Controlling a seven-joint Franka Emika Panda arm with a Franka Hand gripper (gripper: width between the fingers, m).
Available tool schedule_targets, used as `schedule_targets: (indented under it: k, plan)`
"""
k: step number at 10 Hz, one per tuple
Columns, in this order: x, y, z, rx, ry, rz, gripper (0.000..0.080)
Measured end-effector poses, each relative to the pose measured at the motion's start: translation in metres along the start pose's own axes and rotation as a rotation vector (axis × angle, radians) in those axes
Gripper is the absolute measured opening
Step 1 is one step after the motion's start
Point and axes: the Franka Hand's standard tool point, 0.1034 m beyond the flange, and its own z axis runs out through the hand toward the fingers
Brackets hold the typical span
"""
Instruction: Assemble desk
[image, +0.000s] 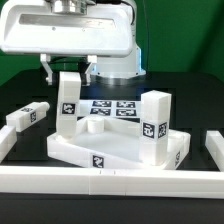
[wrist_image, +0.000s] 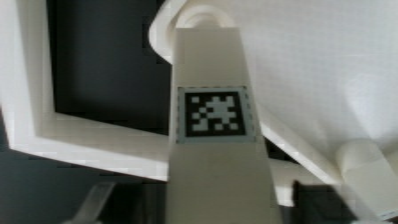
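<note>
The desk's white rimmed panel (image: 110, 152) lies flat on the black tabletop (image: 190, 122), a black-and-white tag on its front edge. Off the panel's end at the exterior view's left, a loose leg (image: 28, 117) lies on its side. On the panel's left front corner stands the left upright leg (image: 68, 102), and on its right end the right upright leg (image: 153, 120), both tagged. The end effector (image: 68, 72) is closed, its fingers either side of the left upright leg's top and against it; that leg stands directly beneath, above the panel

black table (image: 35, 139), white rails (image: 110, 182) along its front and side edges, desk panel (image: 110, 150) near the front edge, loose leg (image: 30, 116) lying toward the exterior view's left, marker board (image: 110, 107) behind the panel
</note>
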Motion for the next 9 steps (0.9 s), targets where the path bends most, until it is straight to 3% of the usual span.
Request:
schedule_targets:
  k: [1, 2, 3, 5, 9]
  plan:
    - [0.000, 0.000, 0.000, 0.000, -0.001, 0.000, 0.0479]
    - [0.000, 0.000, 0.001, 0.000, -0.001, 0.000, 0.0608]
    - [-0.001, 0.000, 0.001, 0.001, -0.003, 0.000, 0.0641]
    - [-0.004, 0.003, 0.004, 0.003, -0.013, 0.003, 0.0647]
    - [0.008, 0.014, -0.027, 0.062, -0.043, 0.011, 0.0648]
